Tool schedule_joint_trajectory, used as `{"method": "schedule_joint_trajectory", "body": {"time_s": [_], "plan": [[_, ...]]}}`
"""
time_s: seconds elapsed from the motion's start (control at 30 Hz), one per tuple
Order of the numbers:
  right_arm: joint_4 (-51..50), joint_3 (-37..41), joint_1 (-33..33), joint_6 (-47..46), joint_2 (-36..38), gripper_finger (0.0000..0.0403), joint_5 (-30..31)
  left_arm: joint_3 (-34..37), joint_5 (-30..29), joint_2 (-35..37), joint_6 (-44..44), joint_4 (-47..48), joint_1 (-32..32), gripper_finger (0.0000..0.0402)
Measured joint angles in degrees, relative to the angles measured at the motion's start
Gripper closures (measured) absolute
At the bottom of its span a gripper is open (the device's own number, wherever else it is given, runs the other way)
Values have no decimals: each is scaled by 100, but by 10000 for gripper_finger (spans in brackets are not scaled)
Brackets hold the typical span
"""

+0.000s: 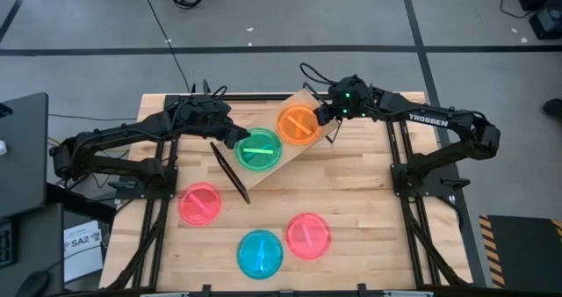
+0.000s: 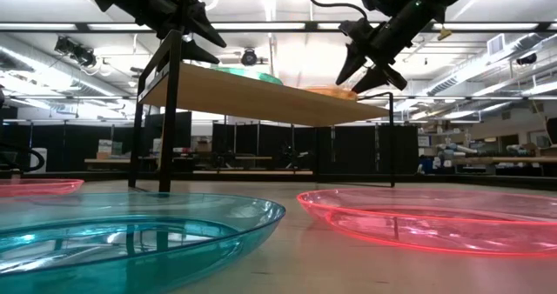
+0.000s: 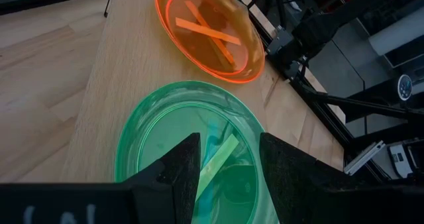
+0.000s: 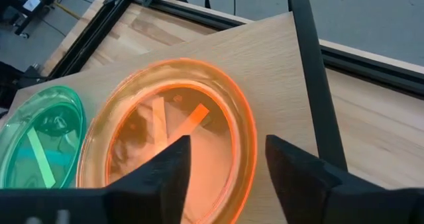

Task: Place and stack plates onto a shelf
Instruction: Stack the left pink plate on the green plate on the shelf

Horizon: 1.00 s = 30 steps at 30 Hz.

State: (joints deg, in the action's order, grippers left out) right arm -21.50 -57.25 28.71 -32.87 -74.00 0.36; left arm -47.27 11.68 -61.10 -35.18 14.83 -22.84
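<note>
Plates sit in two places: on the shelf (image 1: pixel 303 143) we see a green stack (image 1: pixel 259 149) and an orange stack (image 1: pixel 298 124) just beside it at two o'clock. On the table (image 1: pixel 369 200) lie two pink plates (image 1: pixel 200 203) (image 1: pixel 308 235) and a blue one (image 1: pixel 260 253). Our left gripper (image 1: pixel 230 137) hovers over the green stack's nine o'clock rim, fingers spread; our right gripper (image 1: pixel 323 114) hovers at the orange stack's three o'clock edge, fingers also apart.
</note>
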Motion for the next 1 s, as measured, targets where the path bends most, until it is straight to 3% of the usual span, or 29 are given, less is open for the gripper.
{"method": "schedule_joint_trajectory", "body": {"time_s": [0.37,0.63,1.0], "plan": [[-2,0,-2,10,2,132,212,0,-1,0,156,0,0,239],[-2,0,-2,10,2,132,212,-2,-4,0,867,-166,1,239],[-4,0,0,10,2,131,212,-7,298,362,1126,-891,1,239]]}}
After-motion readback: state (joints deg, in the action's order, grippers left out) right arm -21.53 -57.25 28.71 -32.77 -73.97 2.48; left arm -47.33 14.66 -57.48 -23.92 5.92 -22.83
